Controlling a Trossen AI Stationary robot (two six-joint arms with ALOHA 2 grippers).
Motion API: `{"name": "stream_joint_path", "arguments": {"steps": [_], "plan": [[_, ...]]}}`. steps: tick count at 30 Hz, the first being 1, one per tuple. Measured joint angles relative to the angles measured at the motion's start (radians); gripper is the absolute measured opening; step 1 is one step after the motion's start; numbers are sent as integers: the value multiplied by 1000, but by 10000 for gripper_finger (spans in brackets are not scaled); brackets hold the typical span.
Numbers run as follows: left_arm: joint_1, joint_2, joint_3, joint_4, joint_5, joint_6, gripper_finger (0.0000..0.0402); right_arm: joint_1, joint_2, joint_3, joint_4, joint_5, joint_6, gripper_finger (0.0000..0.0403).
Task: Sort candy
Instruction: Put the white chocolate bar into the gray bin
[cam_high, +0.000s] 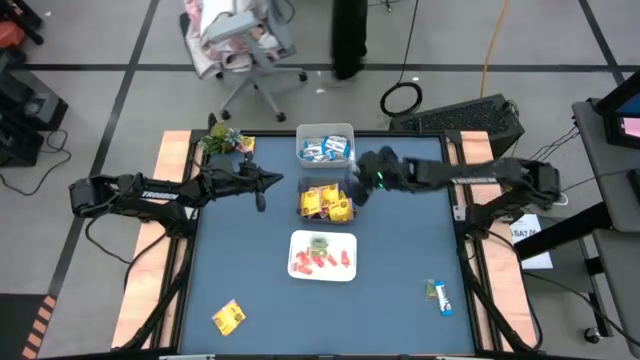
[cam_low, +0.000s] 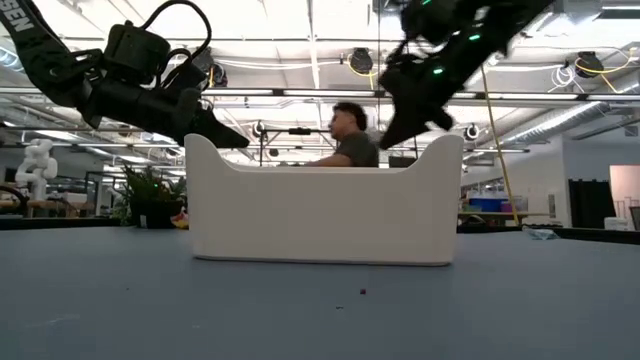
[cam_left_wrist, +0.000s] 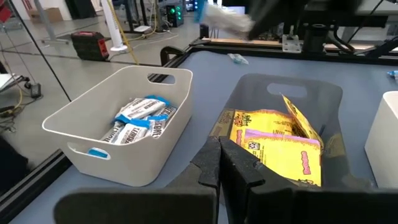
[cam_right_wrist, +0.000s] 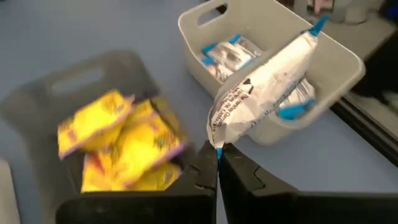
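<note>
My right gripper (cam_high: 362, 186) hangs above the table's middle, between a white bin (cam_high: 325, 146) of blue-and-white bars and a dark bin (cam_high: 327, 203) of yellow packets. It is shut on one blue-and-white bar (cam_right_wrist: 267, 81). My left gripper (cam_high: 262, 187) is shut on nothing, just left of the dark bin. In the left wrist view its fingertips (cam_left_wrist: 221, 165) point at the yellow packets (cam_left_wrist: 280, 140). A white tray (cam_high: 322, 255) holds red and green pieces. One yellow packet (cam_high: 229, 317) lies at the near left, and one bar (cam_high: 441, 296) at the near right. My right gripper pinches the bar by one end (cam_right_wrist: 219, 144), at the edge of the wrapper, between its two fingertips. The fingers slant downward from the table's right side. The bar sticks out beyond the fingers along their line, lifted clear of the table and both bins.
A green leafy plant (cam_high: 222, 139) stands at the table's far left corner. The table's rails run along both sides. In the low view the white tray's wall (cam_low: 325, 205) fills the middle, with a person (cam_low: 352, 140) in the room behind it.
</note>
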Motion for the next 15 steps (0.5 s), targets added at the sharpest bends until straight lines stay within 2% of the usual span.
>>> {"name": "stream_joint_path", "arguments": {"steps": [6, 15], "plan": [[-1, 0, 0, -3, 0, 0, 7, -152, 215, 217, -39, -210, -144, 0], [-1, 0, 0, -9, 0, 1, 7, -301, 510, 552, -263, -311, -227, 0]]}}
